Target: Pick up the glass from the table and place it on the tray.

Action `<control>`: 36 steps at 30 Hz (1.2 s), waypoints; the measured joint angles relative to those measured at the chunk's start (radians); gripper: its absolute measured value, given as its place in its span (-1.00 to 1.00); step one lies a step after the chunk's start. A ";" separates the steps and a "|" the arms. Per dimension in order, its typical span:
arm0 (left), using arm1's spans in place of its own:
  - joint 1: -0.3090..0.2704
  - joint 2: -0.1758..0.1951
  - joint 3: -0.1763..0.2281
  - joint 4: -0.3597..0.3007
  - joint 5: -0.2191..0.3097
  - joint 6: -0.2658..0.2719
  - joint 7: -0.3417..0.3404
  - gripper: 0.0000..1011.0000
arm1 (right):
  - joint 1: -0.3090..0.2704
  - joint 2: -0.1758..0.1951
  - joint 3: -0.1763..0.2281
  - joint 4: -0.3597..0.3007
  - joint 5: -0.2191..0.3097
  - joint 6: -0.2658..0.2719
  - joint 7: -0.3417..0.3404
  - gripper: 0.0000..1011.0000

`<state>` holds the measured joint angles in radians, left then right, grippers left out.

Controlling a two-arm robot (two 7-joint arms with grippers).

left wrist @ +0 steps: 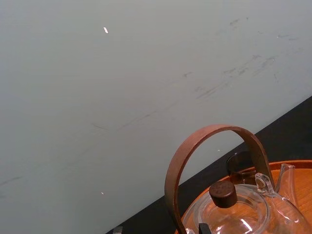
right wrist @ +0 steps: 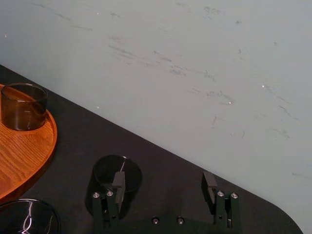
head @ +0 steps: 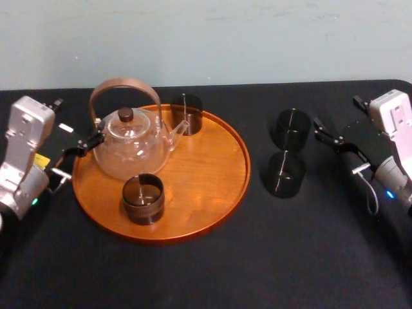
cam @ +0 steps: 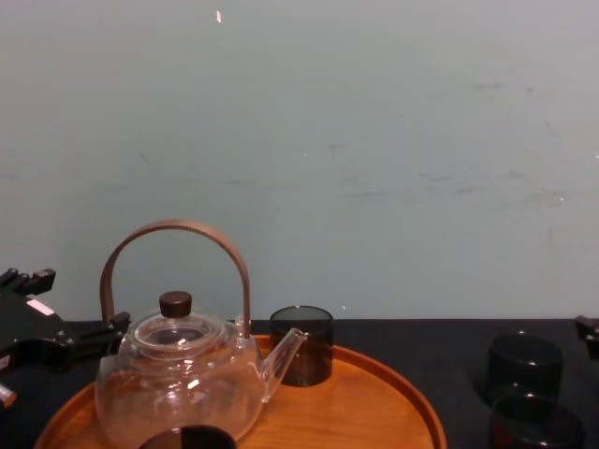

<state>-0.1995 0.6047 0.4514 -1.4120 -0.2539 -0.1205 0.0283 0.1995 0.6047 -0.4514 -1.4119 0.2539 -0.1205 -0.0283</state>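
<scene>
Head view showed the tray (head: 212,193) carrying a glass teapot (head: 129,151) and two dark glasses, one at its front (head: 143,198) and one at its back beside the spout (head: 187,114). Two more dark glasses stood on the table (head: 206,270) off the tray's right side, apart from its rim: the farther glass (head: 291,129) and the nearer glass (head: 283,174), close together.

The right gripper (head: 329,138) hung beyond those two, on the side away from the tray, level with the farther glass and aimed past it at the wall. In the right wrist view its jaws were released and spread wide, holding nothing. The farther glass (right wrist: 105,170) lay just past one fingertip (right wrist: 118,181), not between the pair.

The left gripper (head: 87,145) sat at the tray's left edge beside the teapot; it was released too.

By my reading, the task was at its approach stage. No glass was grasped or lifted, so lining up on the glass, closing, carrying and setting down on the tray's bare right half were all left to do.
</scene>
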 joint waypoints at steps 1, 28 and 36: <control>0.000 0.000 0.000 0.000 0.000 0.000 0.000 1.00 | 0.000 0.000 0.000 0.000 0.000 0.000 0.000 0.98; 0.000 0.000 0.000 0.000 0.000 0.000 0.000 1.00 | 0.000 0.000 0.000 0.000 0.000 0.000 0.000 0.98; 0.000 0.000 0.000 0.000 0.000 0.000 0.000 1.00 | 0.000 0.000 0.000 0.000 0.000 0.000 0.000 0.98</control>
<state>-0.1996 0.6047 0.4514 -1.4120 -0.2539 -0.1205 0.0283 0.1995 0.6047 -0.4514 -1.4120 0.2539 -0.1205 -0.0283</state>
